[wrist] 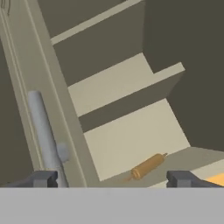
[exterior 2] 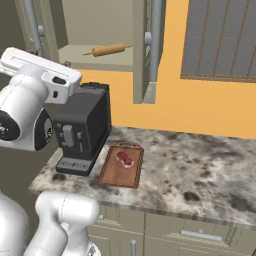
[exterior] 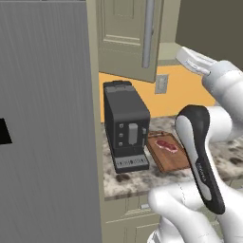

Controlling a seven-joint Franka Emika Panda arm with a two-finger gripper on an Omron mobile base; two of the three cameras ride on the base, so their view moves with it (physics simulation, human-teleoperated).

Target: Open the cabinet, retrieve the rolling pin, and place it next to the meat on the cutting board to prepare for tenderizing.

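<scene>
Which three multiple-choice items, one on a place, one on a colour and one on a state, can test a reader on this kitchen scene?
1. Where does the rolling pin lie?
A. on the cabinet shelf
B. on the cutting board
C. on the floor

2. What colour is the coffee machine?
A. white
B. black
C. orange

3. How are the cabinet doors?
A. closed
B. removed
C. open

Answers: 1 A, the pin rests on the shelf inside; 2 B, its body is black; 3 C, the interior shows and the gripper is open, empty.
</scene>
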